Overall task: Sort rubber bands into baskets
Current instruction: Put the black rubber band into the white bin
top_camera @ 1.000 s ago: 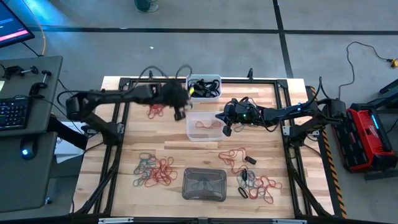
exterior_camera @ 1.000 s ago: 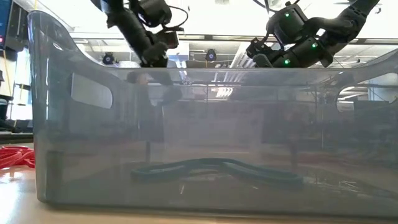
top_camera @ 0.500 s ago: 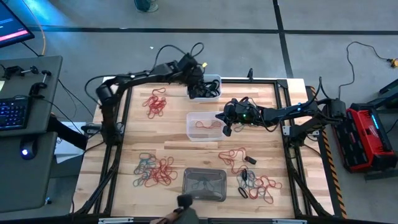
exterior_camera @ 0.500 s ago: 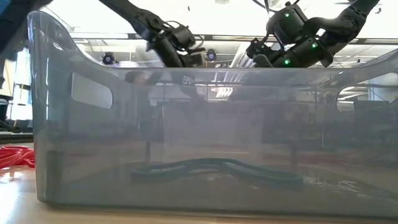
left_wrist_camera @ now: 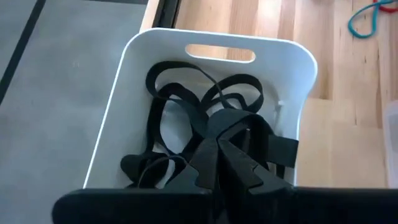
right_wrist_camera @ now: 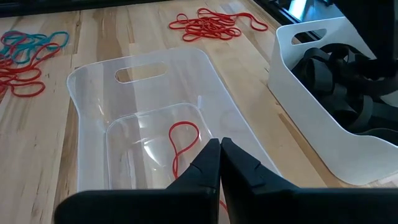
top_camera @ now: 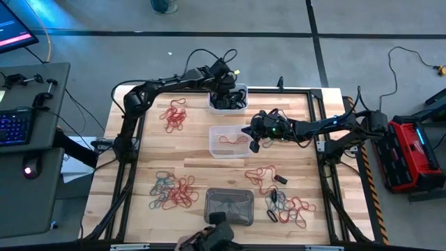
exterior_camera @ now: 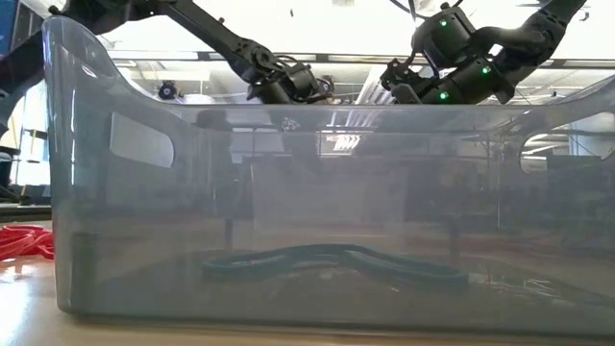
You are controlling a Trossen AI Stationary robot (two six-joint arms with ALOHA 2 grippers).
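The white basket (top_camera: 240, 89) stands at the far edge, its rim (left_wrist_camera: 217, 38) around several black rubber bands (left_wrist_camera: 163, 99). My left gripper (top_camera: 224, 89) hangs over it, shut on a black rubber band (left_wrist_camera: 273, 148). The clear basket (top_camera: 217, 148) stands mid-table with one red band (right_wrist_camera: 184, 138) lying on its floor. My right gripper (top_camera: 254, 138) is shut above its right rim and touches nothing. The grey basket (top_camera: 228, 207) stands near the front edge with a teal band (exterior_camera: 327, 258) on its floor. Loose red, teal and black bands lie on the table. My left gripper pinches a wide black rubber band (left_wrist_camera: 231, 119) at its fingertips, coming from above and pointing down into the white basket. The band hangs below the tips over the other black bands. Black lies on black, so I cannot tell which part is held.
A red pile (top_camera: 173, 117) lies far left. A red and teal pile (top_camera: 172, 192) lies near left. Red and black bands (top_camera: 286, 203) lie near right. A person's hand (top_camera: 209, 240) shows at the near edge. A black frame (top_camera: 317, 111) runs round the table.
My left gripper has swung from beside the clear basket's left side toward the far edge and now hangs over the white basket, still shut. A person's hand has come in at the near edge by the grey basket.
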